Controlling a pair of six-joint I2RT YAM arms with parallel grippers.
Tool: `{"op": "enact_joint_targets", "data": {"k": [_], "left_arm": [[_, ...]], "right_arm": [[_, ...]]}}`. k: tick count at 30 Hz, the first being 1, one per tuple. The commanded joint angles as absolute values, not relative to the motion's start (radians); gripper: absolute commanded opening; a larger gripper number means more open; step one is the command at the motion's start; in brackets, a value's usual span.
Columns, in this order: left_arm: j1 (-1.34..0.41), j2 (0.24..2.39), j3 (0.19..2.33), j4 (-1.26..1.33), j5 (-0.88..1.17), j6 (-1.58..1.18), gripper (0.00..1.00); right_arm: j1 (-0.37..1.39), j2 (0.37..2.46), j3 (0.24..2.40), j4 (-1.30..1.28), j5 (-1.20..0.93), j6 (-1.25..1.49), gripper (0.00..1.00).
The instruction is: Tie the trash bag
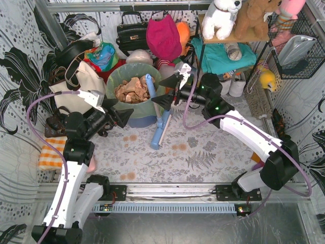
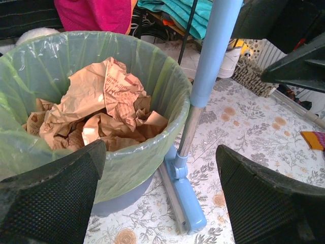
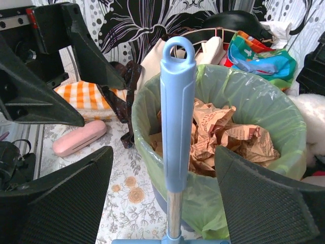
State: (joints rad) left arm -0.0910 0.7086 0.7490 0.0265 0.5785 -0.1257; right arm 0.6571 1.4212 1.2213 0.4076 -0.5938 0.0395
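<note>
Black-and-white floral walls (image 1: 20,61) enclose a flower-printed table (image 1: 203,157); a shelf (image 1: 232,39) holds plush toys (image 1: 222,15).

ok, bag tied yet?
No, the bag lies open, folded over the bin rim, paper showing inside.

Left arm (image 1: 71,188) and right arm (image 1: 254,134): white shell links, black joint housings, black base blocks (image 1: 109,193). A purple cable (image 1: 31,117) runs along each arm. Small green lights (image 1: 217,108) on the right arm's black far joints. White wrist housing (image 1: 92,96) on each arm. Left gripper (image 2: 161,150), right gripper (image 3: 163,151): black wedge-shaped fingers (image 2: 56,198), inner faces with a fine mesh texture.
</note>
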Motion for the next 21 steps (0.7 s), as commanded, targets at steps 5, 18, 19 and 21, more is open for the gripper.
{"op": "enact_joint_targets", "data": {"k": [5,18,19,21], "left_arm": [[-0.095,0.658,0.701,0.091,0.502,-0.155,0.98],[-0.095,0.645,0.677,0.107,0.513,-0.196,0.98],[-0.095,0.645,0.678,0.103,0.512,-0.195,0.98],[-0.096,0.641,0.677,0.107,0.518,-0.198,0.98]], "right_arm": [[0.702,1.513,1.28,0.484,-0.577,-0.041,0.78],[0.711,1.519,1.241,0.51,-0.537,-0.085,0.41],[0.712,1.514,1.238,0.509,-0.536,-0.09,0.37],[0.712,1.504,1.231,0.506,-0.532,-0.1,0.28]]}}
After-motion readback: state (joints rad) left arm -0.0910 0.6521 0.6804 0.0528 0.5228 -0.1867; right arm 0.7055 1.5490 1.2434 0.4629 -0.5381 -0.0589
